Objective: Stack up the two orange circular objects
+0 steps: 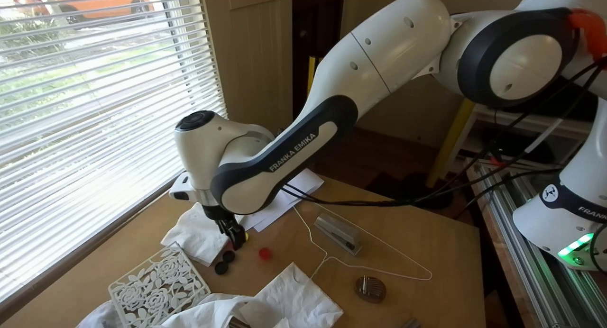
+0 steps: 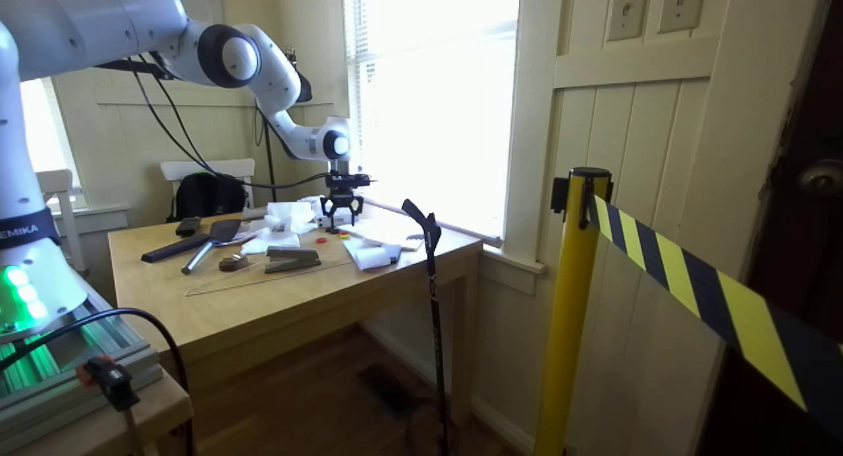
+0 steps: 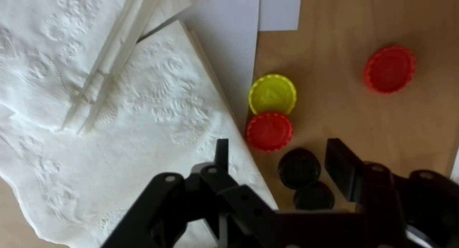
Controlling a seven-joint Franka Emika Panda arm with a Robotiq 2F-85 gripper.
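The two round pieces appear red. In the wrist view, one red piece lies alone on bare wood at the upper right. The other red piece overlaps the edge of a yellow round piece near the white cloth; I cannot tell if it rests on it. The lone red piece also shows in both exterior views. My gripper is open and empty, with its fingers above the table on either side of the overlapping red piece and two black round pieces. In an exterior view the gripper points straight down.
A folded white cloth lies under the left finger. White papers, a stapler, a wire hanger, a brown round object and a white openwork panel lie around. The window blinds are close behind.
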